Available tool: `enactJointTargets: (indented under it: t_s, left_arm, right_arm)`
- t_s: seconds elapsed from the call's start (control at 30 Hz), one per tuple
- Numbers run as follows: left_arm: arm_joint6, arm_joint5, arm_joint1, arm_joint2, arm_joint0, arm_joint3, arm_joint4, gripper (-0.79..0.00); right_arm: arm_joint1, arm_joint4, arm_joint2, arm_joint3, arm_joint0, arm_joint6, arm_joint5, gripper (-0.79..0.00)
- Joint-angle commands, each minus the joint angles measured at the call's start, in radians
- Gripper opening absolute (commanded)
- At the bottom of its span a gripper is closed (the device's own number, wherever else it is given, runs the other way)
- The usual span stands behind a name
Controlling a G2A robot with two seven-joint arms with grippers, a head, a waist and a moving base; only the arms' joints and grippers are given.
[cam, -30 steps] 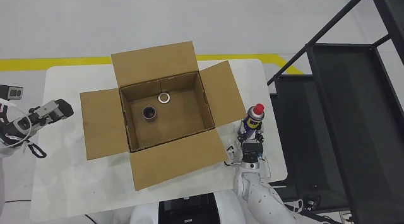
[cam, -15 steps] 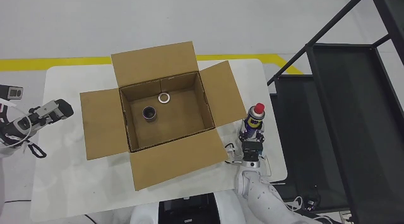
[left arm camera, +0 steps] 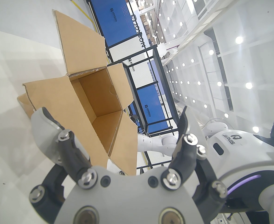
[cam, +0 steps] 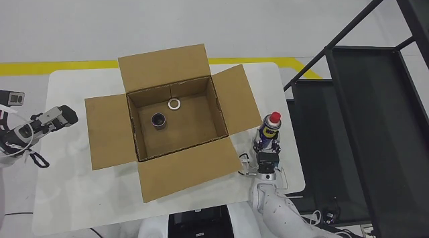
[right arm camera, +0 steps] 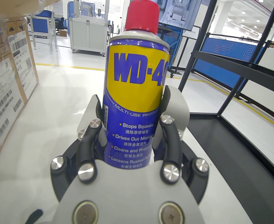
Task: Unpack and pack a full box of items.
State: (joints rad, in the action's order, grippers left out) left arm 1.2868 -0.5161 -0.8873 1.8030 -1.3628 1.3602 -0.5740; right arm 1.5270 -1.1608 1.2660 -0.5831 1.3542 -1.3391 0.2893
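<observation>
At the near right of the white table (cam: 67, 191), just outside the cardboard box (cam: 107, 131), grips a red-capped spray can (cam: 271, 125) with the right gripper (right arm camera: 133, 108), jaws clamped low on the body. Holds the can upright, likely so it can stand on its base; cannot tell whether it touches the tabletop. Over at the left, beside the box's left flap, hangs the left gripper (left arm camera: 112, 117), jaws apart and empty, probably parked clear of the opening. Farther in, leaves all four flaps spread for access from above. Inside, on the box floor, has a dark roll (cam: 159, 121) and, against the far wall, a white tape ring (cam: 174, 104).
</observation>
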Motion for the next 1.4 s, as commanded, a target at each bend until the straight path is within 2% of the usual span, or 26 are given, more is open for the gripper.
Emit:
enactJointTargets:
  t_s: [0.0,0.37,0.73,0.97,1.37]
  left_arm:
    - [0.0,0.0,0.0,0.0,0.0,0.0,0.0,0.0]
    - [0.0,0.0,0.0,0.0,0.0,0.0,0.0,0.0]
    - [0.0,0.0,0.0,0.0,0.0,0.0,0.0,0.0]
    - [0.0,0.0,0.0,0.0,0.0,0.0,0.0,0.0]
    - [0.0,0.0,0.0,0.0,0.0,0.0,0.0,0.0]
  right_arm:
    - [0.0,-0.001,0.002,-0.002,0.004,-0.003,-0.001,-0.785]
    - [0.0,-0.012,0.011,-0.02,0.022,-0.004,-0.002,-0.785]
    - [0.006,-0.016,0.016,-0.05,-0.012,0.031,0.022,-0.785]
    - [0.013,-0.012,0.01,-0.028,-0.014,0.071,0.027,-0.785]
    - [0.017,-0.012,0.016,-0.007,-0.005,0.053,0.018,-0.785]
